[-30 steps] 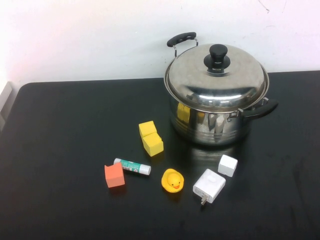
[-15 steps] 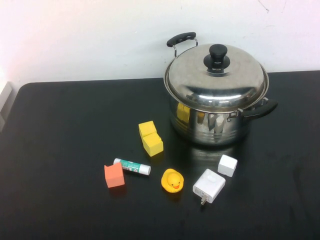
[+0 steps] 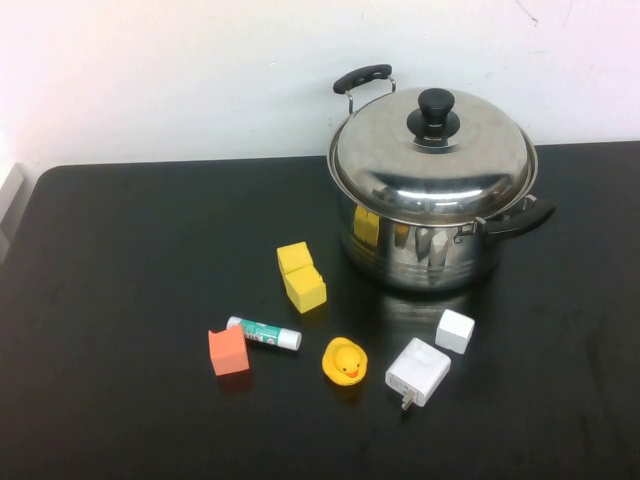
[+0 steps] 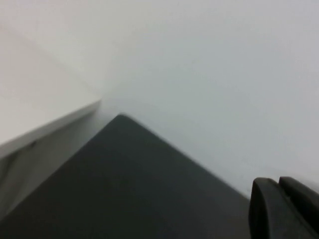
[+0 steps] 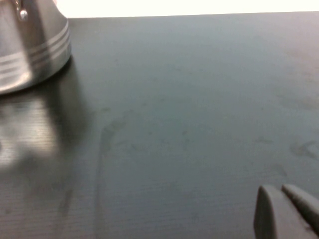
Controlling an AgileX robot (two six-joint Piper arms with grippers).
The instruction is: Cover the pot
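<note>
Black tabletop [image 3: 120,300] before white wall: recorded pot [image 3: 430,255] at rear right with lid [image 3: 480,160] already seated, right gripper [image 5: 280,191] nearer its base, left gripper [image 4: 279,185] well apart by a corner, both closed, empty.

No legible text, brand, number or sign on any item. The glue stick [image 3: 264,334] carries a green-and-white printed band — its lettering cannot be read. The white charger [image 3: 418,372], the small white cube [image 3: 455,331] and the pot [image 3: 430,245] show no markings that can be made out.
</note>
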